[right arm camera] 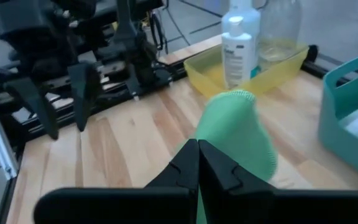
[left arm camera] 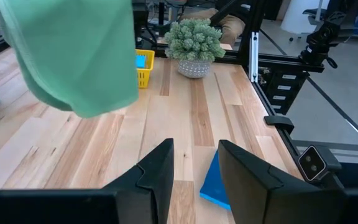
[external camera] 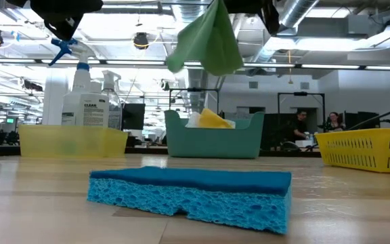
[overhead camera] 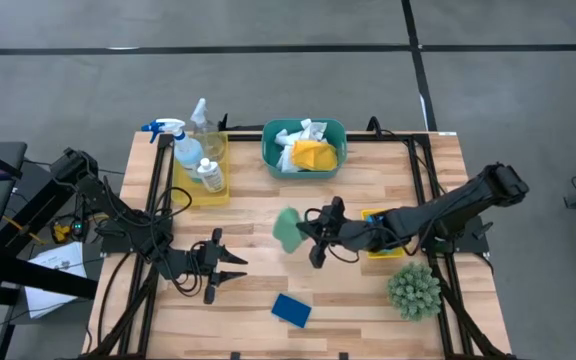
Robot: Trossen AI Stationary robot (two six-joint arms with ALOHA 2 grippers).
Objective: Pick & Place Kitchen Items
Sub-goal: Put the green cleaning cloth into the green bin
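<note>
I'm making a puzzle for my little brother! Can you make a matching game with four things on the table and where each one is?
Things:
1. green cloth
2. yellow cloth
3. spray bottle
4. blue sponge

Places:
A. standing in the yellow tray
B. lying flat on the table
C. hanging from the right claw
D. inside the teal basin

Pairs: 1-C, 2-D, 3-A, 4-B
</note>
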